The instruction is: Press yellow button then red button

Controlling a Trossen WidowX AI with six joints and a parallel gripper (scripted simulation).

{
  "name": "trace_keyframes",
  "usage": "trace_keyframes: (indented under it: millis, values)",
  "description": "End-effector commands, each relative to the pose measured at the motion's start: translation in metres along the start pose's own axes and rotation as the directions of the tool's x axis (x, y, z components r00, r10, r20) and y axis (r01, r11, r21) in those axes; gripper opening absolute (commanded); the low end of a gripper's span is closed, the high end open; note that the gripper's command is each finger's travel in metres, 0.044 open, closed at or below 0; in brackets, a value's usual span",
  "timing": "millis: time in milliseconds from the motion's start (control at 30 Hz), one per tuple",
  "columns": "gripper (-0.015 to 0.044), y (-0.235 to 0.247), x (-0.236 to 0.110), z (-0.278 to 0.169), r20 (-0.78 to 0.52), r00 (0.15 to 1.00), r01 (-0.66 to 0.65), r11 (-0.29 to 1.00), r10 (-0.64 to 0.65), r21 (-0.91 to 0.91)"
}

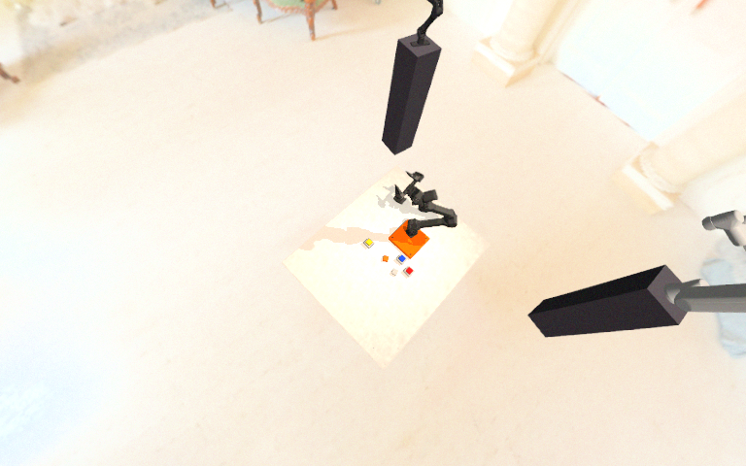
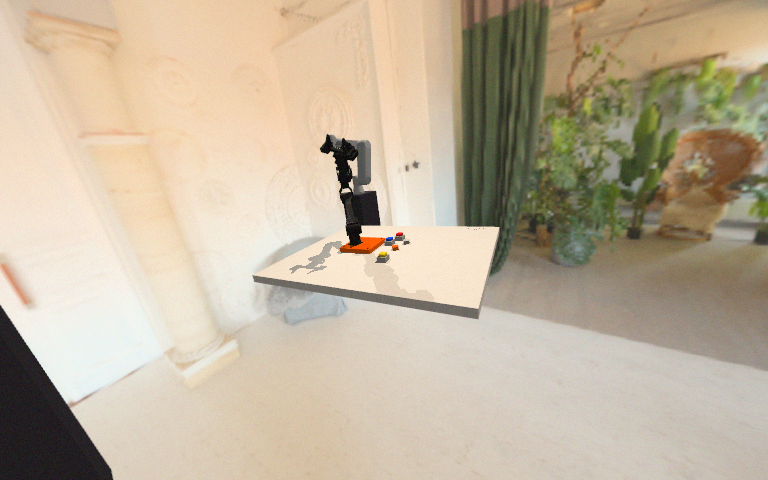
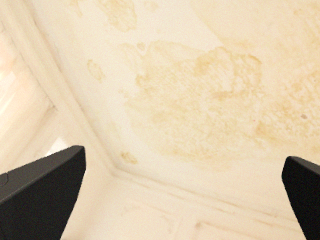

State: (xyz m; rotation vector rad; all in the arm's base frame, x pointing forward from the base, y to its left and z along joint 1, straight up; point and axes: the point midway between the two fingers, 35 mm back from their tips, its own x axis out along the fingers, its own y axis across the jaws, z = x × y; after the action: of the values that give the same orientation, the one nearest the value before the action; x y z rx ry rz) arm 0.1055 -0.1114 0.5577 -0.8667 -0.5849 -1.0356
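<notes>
The yellow button [image 1: 368, 242] [image 2: 382, 254] stands on its grey base, apart from the others. The red button [image 1: 408, 271] [image 2: 399, 234] stands close to the blue button [image 1: 401, 258] [image 2: 389, 239]. All three caps look raised. My gripper [image 1: 402, 180] [image 2: 335, 139] [image 3: 187, 163] is open and empty, high above the table and well away from all the buttons. It points upward; the wrist view shows only ceiling and wall between the fingers.
A small orange block [image 1: 386, 258] [image 2: 395, 247] and a small pale block [image 1: 393, 272] [image 2: 406, 242] lie near the blue and red buttons. My arm stands on an orange base plate [image 1: 409, 250] [image 2: 371, 246] on the table [image 1: 379, 329] [image 2: 453, 277].
</notes>
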Motion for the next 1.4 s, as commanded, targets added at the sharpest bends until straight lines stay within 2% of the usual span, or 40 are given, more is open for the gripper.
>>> trace_keyframes:
  millis: [0,100,233,367,500,700,867,933,1033,1333,1367]
  values:
    - [0.04,0.058,0.018,-0.051,-0.186,0.96,-0.204,0.978,0.209,0.045]
    - [0.04,0.101,0.018,-0.085,-0.311,0.882,-0.342,0.935,0.354,0.094]
    - [0.04,0.159,0.004,-0.128,-0.459,0.714,-0.506,0.843,0.529,0.183]
    - [0.04,0.211,-0.026,-0.165,-0.572,0.485,-0.634,0.716,0.662,0.291]
    - [0.04,0.255,-0.069,-0.193,-0.645,0.211,-0.714,0.567,0.734,0.411]
    - [0.04,0.298,-0.148,-0.217,-0.673,-0.238,-0.732,0.326,0.701,0.598]
    - [0.04,0.309,-0.217,-0.221,-0.616,-0.591,-0.651,0.142,0.522,0.745]
    - [0.04,0.307,-0.239,-0.218,-0.58,-0.693,-0.605,0.091,0.428,0.791]
    - [0.04,0.305,-0.252,-0.216,-0.553,-0.751,-0.572,0.062,0.361,0.818]
    - [0.04,0.305,-0.253,-0.216,-0.552,-0.753,-0.571,0.061,0.359,0.819]
    - [0.0374,0.306,-0.254,-0.217,-0.551,-0.753,-0.571,0.061,0.359,0.819]
